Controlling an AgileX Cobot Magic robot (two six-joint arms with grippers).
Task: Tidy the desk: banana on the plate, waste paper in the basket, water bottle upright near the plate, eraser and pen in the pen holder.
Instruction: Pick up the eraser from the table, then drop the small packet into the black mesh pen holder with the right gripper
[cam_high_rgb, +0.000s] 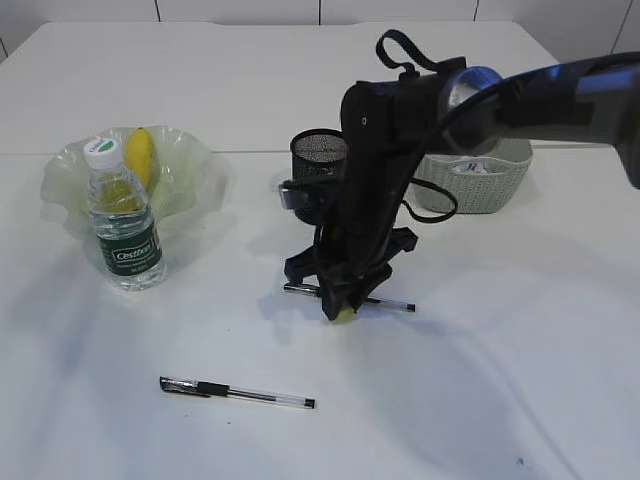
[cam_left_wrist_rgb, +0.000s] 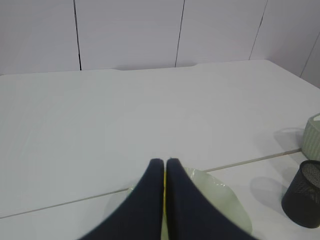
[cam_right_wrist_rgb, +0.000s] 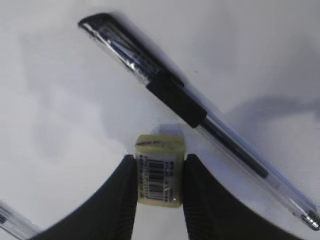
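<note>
- Pinching the eraser (cam_right_wrist_rgb: 159, 176) across its short sides, your right gripper (cam_right_wrist_rgb: 159, 200) has both dark jaws pressed against the barcoded paper sleeve, low over the table (cam_high_rgb: 480, 400).
- You can treat the eraser as light, small and slightly rubbery; the sleeve looks slick, so a grip on the middle of the block, as now, seems safest.
- At about 1 o'clock from the jaws lies a pen (cam_right_wrist_rgb: 200, 120): clear, stiff plastic barrel, black rubber grip, glossy cap. It would roll easily; take it near the grip.
- A second pen (cam_high_rgb: 237, 392) lies at 7 o'clock from the gripper in the exterior view.
- At 12 o'clock stands the black mesh pen holder (cam_high_rgb: 318, 155), with the woven basket (cam_high_rgb: 480, 185) at 2 o'clock.
- Your left gripper (cam_left_wrist_rgb: 165, 172) shows jaws pressed together, holding nothing.
- At 9 o'clock the water bottle (cam_high_rgb: 122, 218) stands upright against the wavy translucent plate (cam_high_rgb: 190, 165) holding the banana (cam_high_rgb: 141, 155).
</note>
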